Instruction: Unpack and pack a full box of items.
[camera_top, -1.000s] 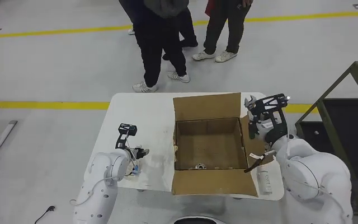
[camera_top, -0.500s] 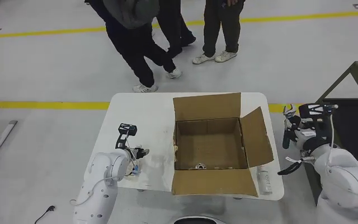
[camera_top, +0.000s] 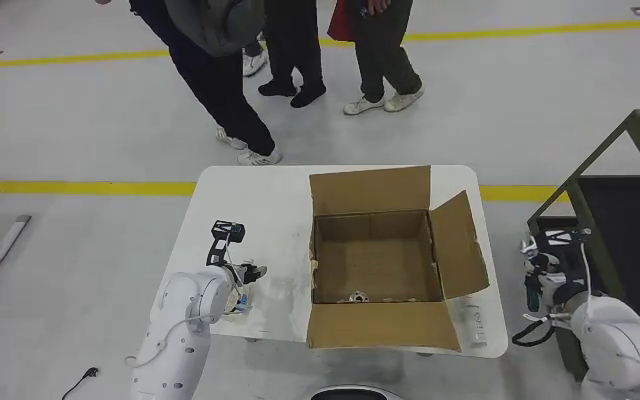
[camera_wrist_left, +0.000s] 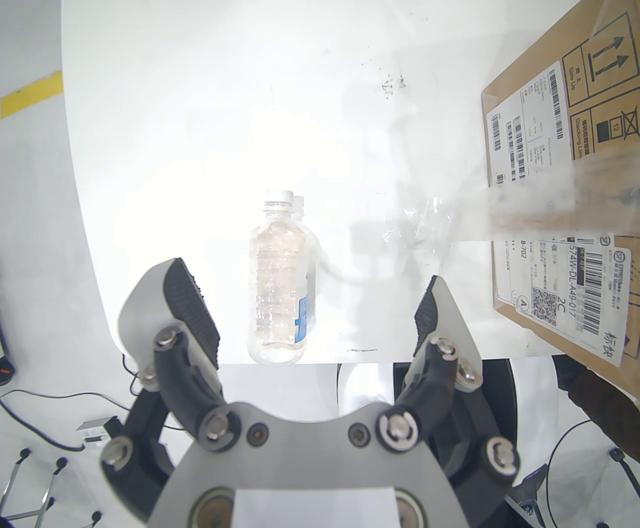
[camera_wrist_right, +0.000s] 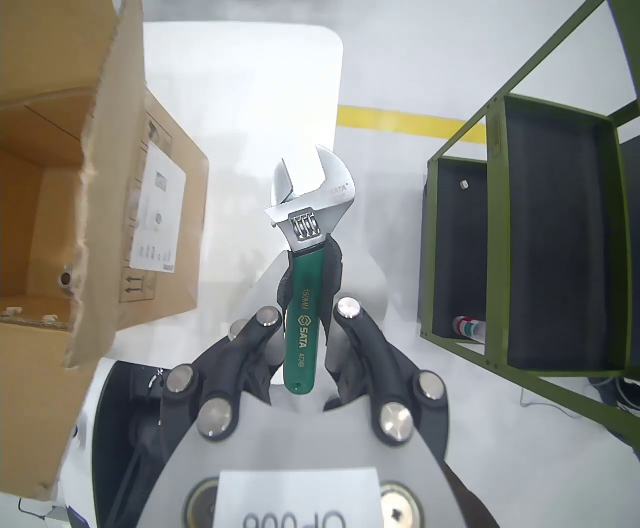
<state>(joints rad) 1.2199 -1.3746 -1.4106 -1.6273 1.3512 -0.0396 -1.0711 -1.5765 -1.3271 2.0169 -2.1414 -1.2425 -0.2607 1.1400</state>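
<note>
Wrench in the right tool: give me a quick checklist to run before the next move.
1. Grip of right tool on wrench: ok, shut on the green handle.
2. Wrench clear of box: ok, held beyond the table edge, beside the green rack.
3. Box unpacked: not ok, a small metal part lies inside.
4. Readiness of left tool: ok, open, bottle ahead ungripped.
5. Room in the rack: ok, mostly empty.

— Where do we have our left claw (camera_wrist_left: 320, 310)?
— At the near left edge of the counter (camera_top: 270, 200), with our arm bent and the fingers (camera_wrist_left: 192, 305) spread wide.
— And our right claw (camera_wrist_right: 307, 287)?
— Out past the counter's right edge. It is clamped on the green handle of an adjustable wrench (camera_wrist_right: 311, 220), whose head points away from our wrist.
</note>
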